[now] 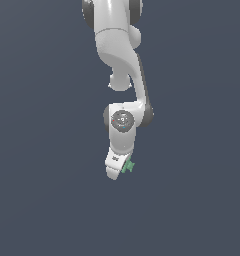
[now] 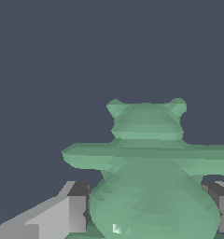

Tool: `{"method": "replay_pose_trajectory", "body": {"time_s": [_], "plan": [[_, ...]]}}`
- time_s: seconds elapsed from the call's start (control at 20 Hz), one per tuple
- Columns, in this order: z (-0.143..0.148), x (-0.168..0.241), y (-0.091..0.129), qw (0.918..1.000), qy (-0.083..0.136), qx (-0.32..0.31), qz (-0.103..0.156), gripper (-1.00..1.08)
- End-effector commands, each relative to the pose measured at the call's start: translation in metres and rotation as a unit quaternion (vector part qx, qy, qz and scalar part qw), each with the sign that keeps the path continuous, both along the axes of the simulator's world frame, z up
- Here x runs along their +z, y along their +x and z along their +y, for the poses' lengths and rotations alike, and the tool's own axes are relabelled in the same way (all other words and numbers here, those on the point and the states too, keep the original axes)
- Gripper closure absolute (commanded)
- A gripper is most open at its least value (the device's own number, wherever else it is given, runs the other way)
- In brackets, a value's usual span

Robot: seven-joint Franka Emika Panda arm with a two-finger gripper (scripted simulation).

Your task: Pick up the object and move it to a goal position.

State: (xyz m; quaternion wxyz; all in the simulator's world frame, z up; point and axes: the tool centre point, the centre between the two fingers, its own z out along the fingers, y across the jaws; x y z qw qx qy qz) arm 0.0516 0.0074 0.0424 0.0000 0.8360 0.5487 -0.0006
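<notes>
The object (image 1: 128,166) is a small pale-green spiky thing, seen at the exterior view's right side of my white gripper (image 1: 117,169). In the wrist view the object (image 2: 149,177) fills the middle and looks like a pale-green bear figure with two ears and outstretched arms. It sits between my two grey fingers (image 2: 69,212), one on each side of its body. The fingers press against its sides, so the gripper is shut on it. The arm hangs down from the top of the exterior view with the gripper tilted.
The background (image 1: 42,150) is a plain dark blue-grey surface in both views. No other objects, containers or edges show.
</notes>
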Motion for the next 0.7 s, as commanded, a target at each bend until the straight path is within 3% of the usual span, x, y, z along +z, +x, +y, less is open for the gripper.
{"method": "replay_pose_trajectory", "body": {"time_s": [0.0, 0.65], "plan": [[0.003, 0.013, -0.004, 1.0000, 0.000, 0.000, -0.001, 1.08], [0.033, 0.125, -0.043, 1.0000, -0.001, 0.001, 0.000, 1.08]]}}
